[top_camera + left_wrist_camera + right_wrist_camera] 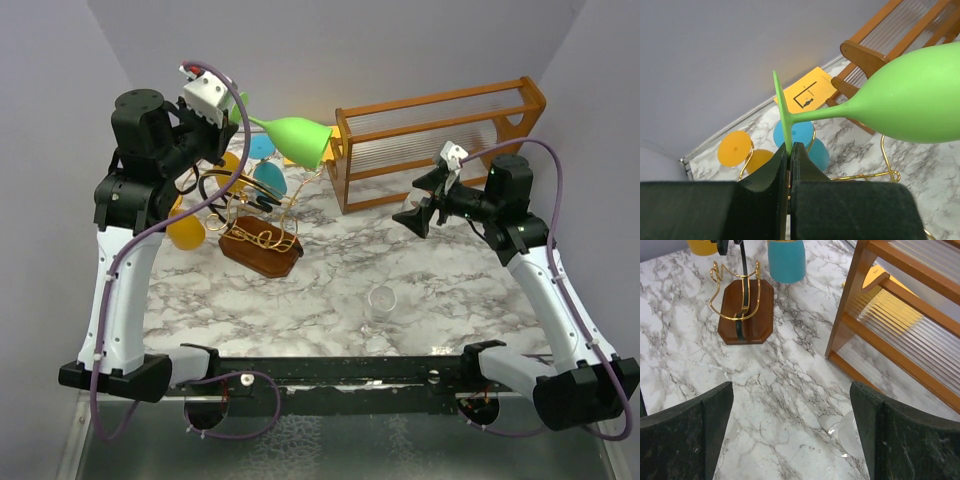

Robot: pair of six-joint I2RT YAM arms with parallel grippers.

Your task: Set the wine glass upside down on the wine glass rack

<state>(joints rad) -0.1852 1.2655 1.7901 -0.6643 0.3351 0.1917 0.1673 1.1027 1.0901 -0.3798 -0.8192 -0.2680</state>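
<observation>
My left gripper (pixel 230 113) is shut on the flat foot (pixel 782 112) of a green wine glass (pixel 300 141) and holds it in the air on its side, bowl (pixel 920 100) pointing right, above the rack. The wine glass rack (pixel 262 238) has gold wire arms on a dark brown base (pixel 746 310); blue (pixel 801 135) and orange (pixel 735 148) glasses hang upside down on it. My right gripper (pixel 415 217) is open and empty, above the marble table right of the rack (pixel 792 410).
A large orange-brown wooden frame (pixel 440 140) with clear rods stands at the back right (pixel 900 315). A clear glass (pixel 380 303) stands on the table near the front, and another by the wooden frame, close to my right finger (pixel 849 437). A yellow card (pixel 807 92) lies by the back wall.
</observation>
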